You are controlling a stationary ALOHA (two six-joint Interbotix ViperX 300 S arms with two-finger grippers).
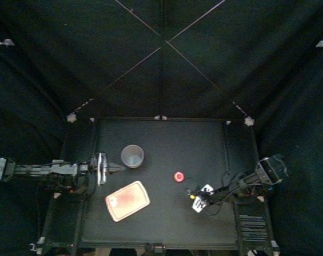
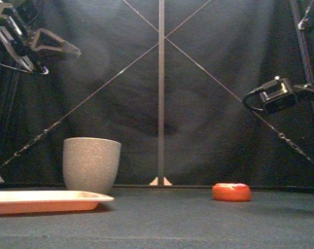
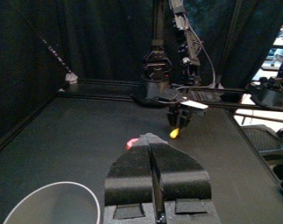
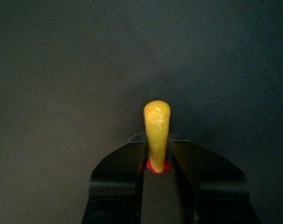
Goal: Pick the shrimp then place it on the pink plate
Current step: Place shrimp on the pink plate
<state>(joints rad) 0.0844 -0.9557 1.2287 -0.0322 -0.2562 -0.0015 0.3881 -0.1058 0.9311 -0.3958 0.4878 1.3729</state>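
Right wrist view: shrimp [image 4: 158, 131] between jaws

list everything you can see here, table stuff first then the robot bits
tray: one, pink, flat, front left of the table, nothing on it
cup: one, grey, tall, behind the tray, left of the middle
round toy: one, red, on the table near the middle, right of the cup
long toy: one, yellow with a red end, probably the shrimp, between the right gripper's jaws, low at the table's right front
table: one, black
left gripper: one, jaws shut, holds nothing, raised at the table's left side
right gripper: one, shut on the long toy
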